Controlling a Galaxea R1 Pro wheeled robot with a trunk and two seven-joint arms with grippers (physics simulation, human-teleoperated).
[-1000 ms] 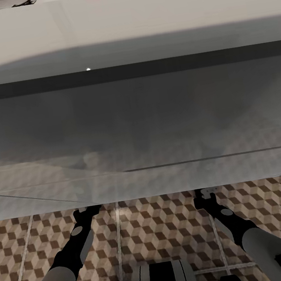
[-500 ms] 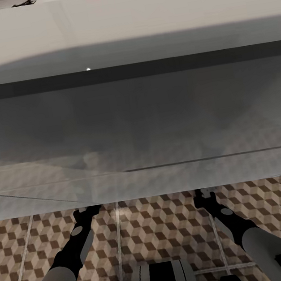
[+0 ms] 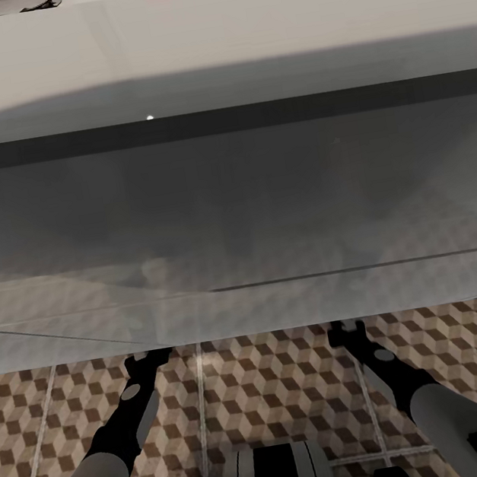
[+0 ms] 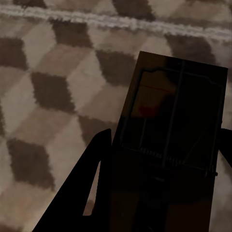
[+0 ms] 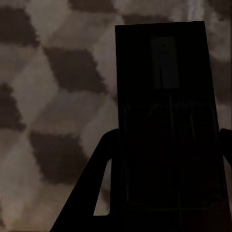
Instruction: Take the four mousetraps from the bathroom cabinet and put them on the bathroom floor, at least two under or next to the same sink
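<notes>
From the head view, both my arms reach forward and down under the sink [image 3: 205, 28], whose white slab and grey underside span the far side above the bathroom floor [image 3: 277, 386]. My left tool [image 3: 146, 359] and right tool [image 3: 343, 327] disappear under the sink's near edge, so their jaws cannot be read here.

In the left wrist view, my left tool [image 4: 159, 164] pinches a mousetrap [image 4: 174, 111] by its near end, the board held flat just above the cube-patterned tiles; the red bit and spring bar face the camera. I judge it light, stiff and thin, best held by the board's edges, away from the sprung bar, which could snap if knocked.

In the right wrist view, my right tool [image 5: 164, 169] pinches a second mousetrap [image 5: 164, 96] the same way, close over the tiles in deep shadow.

Against the earlier head pictures, my right arm has shifted slightly, the wrist a touch higher in the picture; the left looks unchanged.
</notes>
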